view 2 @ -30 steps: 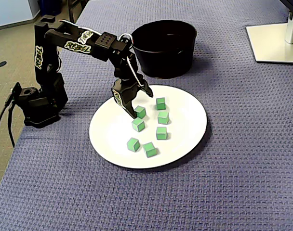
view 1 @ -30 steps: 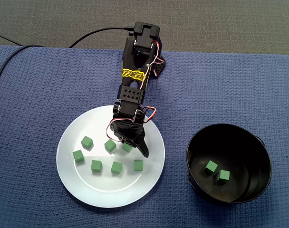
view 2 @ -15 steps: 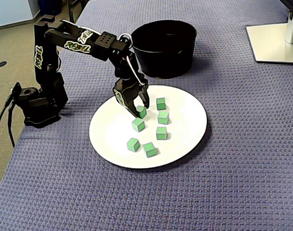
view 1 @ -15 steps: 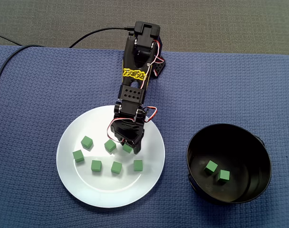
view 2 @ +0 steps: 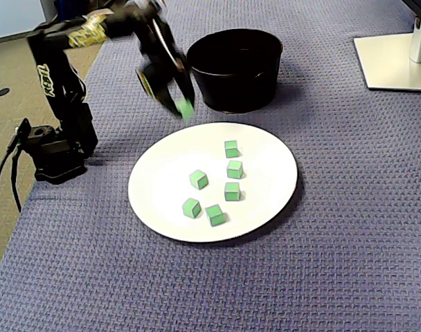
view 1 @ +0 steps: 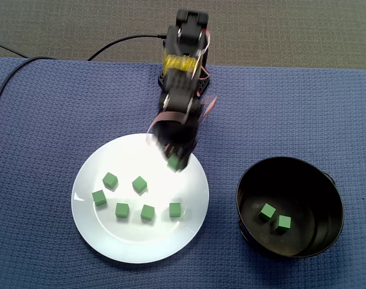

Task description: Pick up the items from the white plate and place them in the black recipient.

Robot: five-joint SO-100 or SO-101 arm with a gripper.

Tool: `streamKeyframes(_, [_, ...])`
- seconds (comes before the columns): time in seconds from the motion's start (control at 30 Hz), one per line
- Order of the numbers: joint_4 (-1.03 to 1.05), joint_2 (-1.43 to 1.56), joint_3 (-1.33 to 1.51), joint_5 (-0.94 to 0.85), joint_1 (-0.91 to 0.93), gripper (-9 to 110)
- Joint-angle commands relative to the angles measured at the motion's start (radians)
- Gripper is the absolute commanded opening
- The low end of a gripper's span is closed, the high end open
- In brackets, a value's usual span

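The white plate (view 1: 141, 244) (view 2: 162, 181) holds several green cubes, such as one cube (view 1: 139, 184) (view 2: 199, 180) near its middle. My gripper (view 1: 174, 162) (view 2: 183, 108) is lifted above the plate's far rim, blurred by motion, and shut on a green cube (view 1: 173, 160) (view 2: 187, 110). In a fixed view the black bowl (view 1: 289, 160) sits right of the plate with two green cubes (view 1: 267, 211) (view 1: 283, 223) inside. In another fixed view the bowl (view 2: 235, 90) stands behind the plate, just right of the gripper, its inside hidden.
A blue woven cloth (view 1: 44, 120) covers the table. The arm's base (view 2: 55, 149) stands at the left edge, with a black cable (view 1: 123, 41) trailing off. A white monitor foot (view 2: 394, 59) lies at the far right.
The gripper shut on the cube near the plate's far side and lifted it off the plate, swinging upward and back. One cube fewer lies on the plate.
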Motion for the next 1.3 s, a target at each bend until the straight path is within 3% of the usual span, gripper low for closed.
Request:
streamKeyframes(0.0, [0.199,0.258,-0.273,0.172,-0.206,0])
streamKeyframes(0.2, [0.087,0.247,-0.603,0.371,-0.607,0])
streamKeyframes(0.4, [0.066,-0.311,-1.015,0.457,-0.624,0])
streamKeyframes(0.63, [-0.048,-0.698,-1.025,0.549,-0.64,0])
streamKeyframes(0.9, [-0.146,-0.913,-1.074,0.568,-0.672,0])
streamKeyframes(1.0, [-0.06,-0.925,-1.158,0.526,-0.692,23])
streamKeyframes(1.07, [0.006,-0.885,-1.193,0.512,-0.69,32])
streamKeyframes(1.27, [0.02,-0.531,-1.097,0.701,-0.509,38])
